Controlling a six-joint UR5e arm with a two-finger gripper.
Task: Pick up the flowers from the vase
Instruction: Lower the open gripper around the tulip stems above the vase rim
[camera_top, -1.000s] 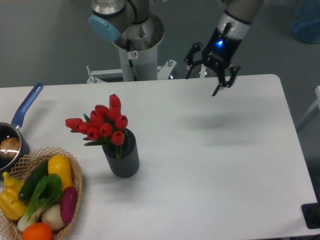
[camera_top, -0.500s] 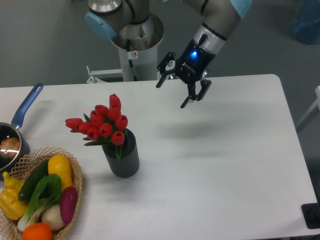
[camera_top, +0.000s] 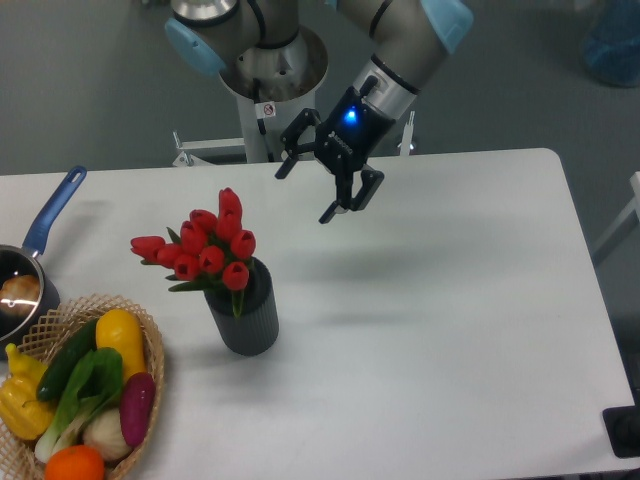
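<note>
Your end effector (camera_top: 303, 194) has travelled left across the back of the surface (camera_top: 430, 330): 1 second ago it hung near the far right part of the back edge, half a second ago it was about midway, and now it sits up and to the right of the flowers (camera_top: 205, 248), still apart from them and above the white top. Its 2 fingers are spread wide with nothing between them, the same spread as in both earlier frames, and the blue light on the wrist is lit. You can see both fingertips (camera_top: 327, 216) pointing down and to the left. The flowers have not moved: the red buds and green leaves stand in the vase (camera_top: 244, 315), which stays upright on the left half of the surface, the bunch spreading wider than the vase mouth and leaning a little to the left. To the left of the vase, the wicker basket (camera_top: 150, 352) with vegetables and the blue-handled saucepan (camera_top: 35, 250) lie where they did before. A soft shadow of the arm now falls on the surface to the right of the vase.
</note>
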